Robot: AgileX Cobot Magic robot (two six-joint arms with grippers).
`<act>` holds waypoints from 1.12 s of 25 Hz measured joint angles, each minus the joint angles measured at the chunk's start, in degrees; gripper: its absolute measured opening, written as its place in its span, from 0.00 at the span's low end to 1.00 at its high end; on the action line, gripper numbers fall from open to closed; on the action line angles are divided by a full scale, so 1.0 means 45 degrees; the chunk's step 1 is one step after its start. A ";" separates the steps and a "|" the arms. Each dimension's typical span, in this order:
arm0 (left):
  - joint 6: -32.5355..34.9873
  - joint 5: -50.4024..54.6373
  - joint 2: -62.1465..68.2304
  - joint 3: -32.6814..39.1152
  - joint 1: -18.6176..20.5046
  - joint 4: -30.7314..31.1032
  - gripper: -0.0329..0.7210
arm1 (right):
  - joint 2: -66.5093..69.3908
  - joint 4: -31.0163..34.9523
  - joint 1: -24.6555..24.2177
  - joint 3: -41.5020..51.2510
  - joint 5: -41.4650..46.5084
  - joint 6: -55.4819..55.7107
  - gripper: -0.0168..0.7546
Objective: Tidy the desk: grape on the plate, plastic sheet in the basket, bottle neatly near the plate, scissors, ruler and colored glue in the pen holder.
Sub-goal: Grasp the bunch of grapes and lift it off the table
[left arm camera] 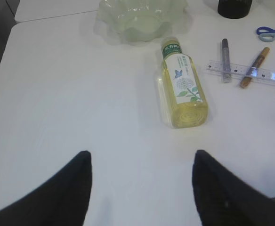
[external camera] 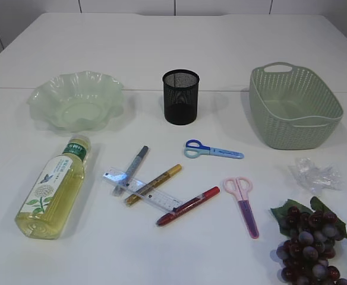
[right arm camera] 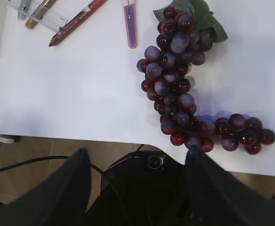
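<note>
At the near edge of the table (external camera: 233, 41), my left tool (left arm camera: 142, 188) hangs above bare white surface with its two dark fingers (left arm camera: 71, 188) spread wide, holding nothing and touching nothing. My right tool (right arm camera: 135, 188) is likewise spread wide and empty, hovering past the table's front edge just beside the lower end of the grape (right arm camera: 184, 94) bunch; whether one finger grazes the lowest berries I cannot tell.

Containers:
- plate (external camera: 76, 100), pale green with a wavy rim, back left: nothing in it.
- pen holder (external camera: 180, 96), black mesh, upright at back centre: no contents visible from this angle.
- basket (external camera: 295, 107), green woven, back right: nothing visible inside.

Loose items on the table:
- bottle (external camera: 53, 189) lies on its side at the left, green cap pointing toward the plate, yellow liquid inside.
- ruler (external camera: 141, 192), clear, lies at centre, crossed by a silver glue pen (external camera: 131, 170) and a gold glue pen (external camera: 153, 184); a red glue pen (external camera: 187, 206) lies with its tip at the ruler's right end.
- blue scissors (external camera: 212, 149) lie in front of the pen holder; pink scissors (external camera: 242, 203) lie nearer, to their right.
- plastic sheet (external camera: 316, 176), crumpled and clear, sits in front of the basket.
- grape bunch with green leaves sits at the near right corner.
</note>
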 joint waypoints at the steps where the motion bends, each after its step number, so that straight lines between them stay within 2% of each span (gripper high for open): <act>1: 0.0000 0.0000 0.0000 0.0000 0.0000 0.0000 0.69 | 0.0035 0.0097 0.0000 0.0000 0.0000 0.0061 0.66; 7: 0.0000 0.0000 0.0000 0.0000 0.0000 0.0000 0.69 | 0.0739 0.0437 0.0000 0.0000 0.0000 0.0263 0.66; 16: 0.0000 0.0000 0.0000 0.0000 0.0000 -0.0022 0.69 | 0.3006 -0.0622 0.0000 -0.0721 -0.0024 0.1254 0.66; 21: 0.0000 0.0000 0.0000 0.0000 0.0000 -0.0022 0.69 | 0.3890 -0.0698 0.0000 -0.1273 -0.0051 0.1329 0.65; 28: 0.0000 0.0000 0.0000 0.0000 0.0000 -0.0022 0.69 | 0.4471 0.0145 0.0342 -0.1459 -0.0564 0.1147 0.65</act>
